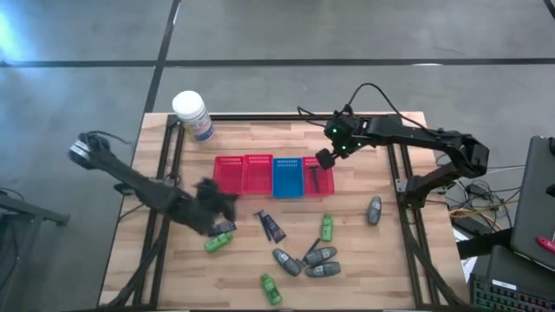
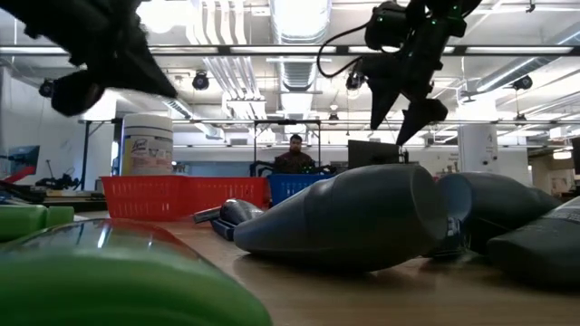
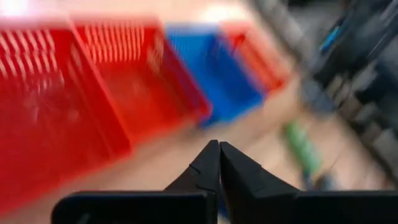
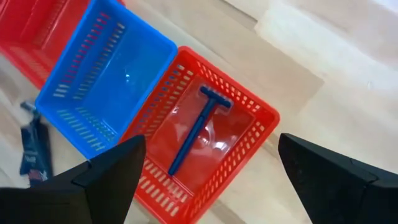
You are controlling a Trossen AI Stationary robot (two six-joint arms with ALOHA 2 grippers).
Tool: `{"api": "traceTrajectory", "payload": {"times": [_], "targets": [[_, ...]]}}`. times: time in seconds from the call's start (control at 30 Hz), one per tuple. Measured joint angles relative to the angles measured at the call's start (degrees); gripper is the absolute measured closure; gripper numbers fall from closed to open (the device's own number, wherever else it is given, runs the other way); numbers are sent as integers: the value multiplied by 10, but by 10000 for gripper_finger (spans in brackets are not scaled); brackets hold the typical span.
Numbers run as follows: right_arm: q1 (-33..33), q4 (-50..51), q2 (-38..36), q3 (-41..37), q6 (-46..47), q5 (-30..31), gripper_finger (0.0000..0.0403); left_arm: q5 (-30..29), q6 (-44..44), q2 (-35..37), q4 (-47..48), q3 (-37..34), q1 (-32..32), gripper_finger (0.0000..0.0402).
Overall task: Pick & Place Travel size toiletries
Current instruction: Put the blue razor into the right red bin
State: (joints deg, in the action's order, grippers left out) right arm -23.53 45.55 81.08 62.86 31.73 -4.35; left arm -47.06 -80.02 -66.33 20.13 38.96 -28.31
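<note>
Razor, dark blue and thin, lay alone in the red basket at the right end of the row, beside the blue basket. Above it hung the right gripper, its arm reaching in from the table's right edge, bent at the elbow, with the wrist pointing down toward that end basket. Its jaws stood spread wide and held nothing; in the right wrist view the two dark fingers framed the basket from either side.

The left gripper was moving well above the front left part of the table, its arm stretched from the left edge toward the middle and blurred. Its jaws were pressed together, tip against tip, and nothing showed between them in the left wrist view.

Just beside that gripper lay a green bottle and a dark tube. Farther right were a dark razor and a dark tube, another green bottle, a cluster of grey tubes, and a third green bottle near the front edge. One grey tube lay apart at the right. A white-lidded jar stood at the back left corner
</note>
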Motion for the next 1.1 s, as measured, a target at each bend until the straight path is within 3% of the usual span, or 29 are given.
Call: {"api": "traceTrajectory", "payload": {"times": [0.13, 0.3, 0.4, 0.57, 0.73, 1.1], "targets": [[0, 4, -10, -1, -39, 0, 39, 119, 10, -133, 62, 100, 42, 357], [0, 11, -31, -6, -67, 0, 40, 207, -102, -233, 146, 181, 99, 304], [0, 11, -47, -10, -77, 8, 42, 291, -150, -267, 123, 181, 126, 266], [0, 9, -71, -11, -89, 47, 43, 411, -143, -309, 22, 183, 131, 230], [0, 5, -86, -11, -82, 61, 39, 405, -166, -335, 2, 194, 131, 237], [1, -9, -87, -14, -65, 61, 45, 396, -170, -383, 4, 195, 161, 297]]}}
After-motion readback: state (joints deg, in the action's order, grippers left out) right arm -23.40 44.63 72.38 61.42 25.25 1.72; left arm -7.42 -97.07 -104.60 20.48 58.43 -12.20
